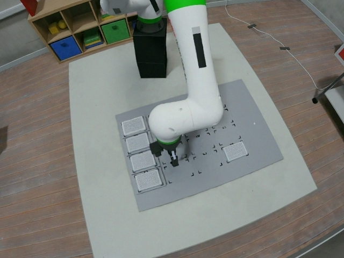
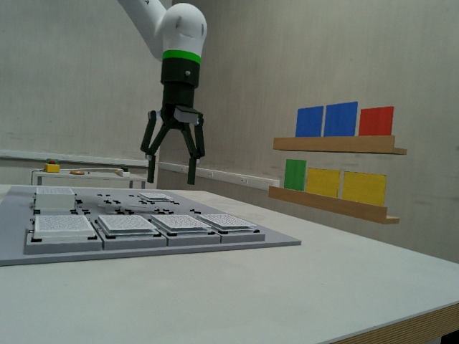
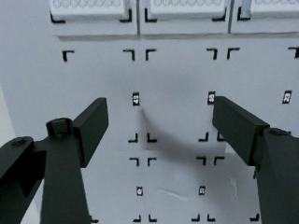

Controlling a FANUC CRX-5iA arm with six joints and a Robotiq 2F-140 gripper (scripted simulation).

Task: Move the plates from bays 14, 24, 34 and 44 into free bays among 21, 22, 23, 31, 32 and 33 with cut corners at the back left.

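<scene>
Four sealed plates, unmoved: plate 14 (image 1: 133, 126) (image 2: 62, 225), plate 24 (image 1: 137, 142) (image 2: 125, 223) (image 3: 276, 7), plate 34 (image 1: 143, 160) (image 2: 180, 222) (image 3: 187, 8), plate 44 (image 1: 148, 179) (image 2: 226, 220) (image 3: 89, 8); flat, raised right column, near to far. Long axes cross the finger line. Gripper (image 1: 174, 158) (image 2: 171, 181) (image 3: 160, 110): above and left, parted past halfway, empty; rightward travel likely needed.

The arm (image 1: 198, 55) (image 2: 146, 27) is smooth white, with rounded, bulbous joint housings and a black rectangular strip down one long link. Bright green bands ring it — one above the dark wrist. Its base stands on a boxy black pedestal (image 1: 151, 55). The end effector (image 1: 173, 155) (image 2: 170, 179) (image 3: 160, 110) is near-black, with slim jointed linkages, grey pivots — and flat, blocky fingertips.
</scene>
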